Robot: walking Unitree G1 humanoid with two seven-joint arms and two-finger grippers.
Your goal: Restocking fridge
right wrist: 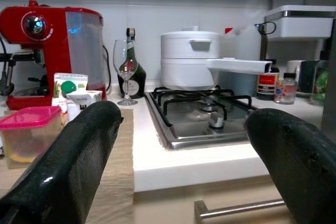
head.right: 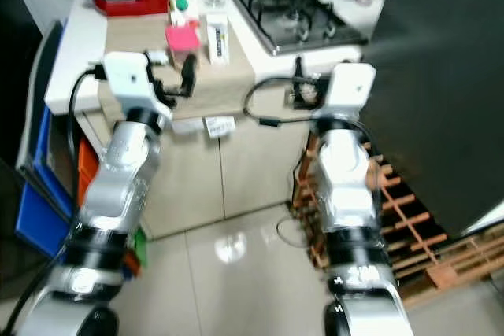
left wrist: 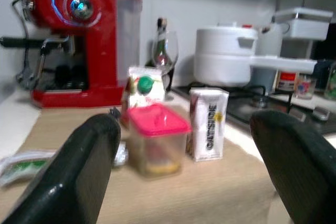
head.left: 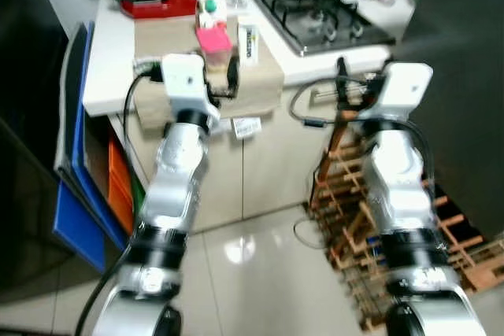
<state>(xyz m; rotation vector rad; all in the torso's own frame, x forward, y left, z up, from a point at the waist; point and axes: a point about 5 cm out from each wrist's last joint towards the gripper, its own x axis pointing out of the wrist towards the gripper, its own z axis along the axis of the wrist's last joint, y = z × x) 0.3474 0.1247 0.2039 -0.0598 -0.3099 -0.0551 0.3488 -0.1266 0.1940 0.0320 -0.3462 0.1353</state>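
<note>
Both arms are reaching forward toward the kitchen counter. The left gripper is hovering at the counter's front edge with its two black fingers spread wide and nothing between them, and it is pointing straight at a small tub with a pink lid, which is sitting on the beige mat just beyond the fingertips. Just beside that tub a small white carton is standing upright, and behind the tub a second carton with a green cap is standing near the red coffee machine. The right gripper is hanging in front of the stove, fingers also spread apart and empty. A white pot is resting on the burners, with a wine glass and a dark bottle to one side of it.
</note>
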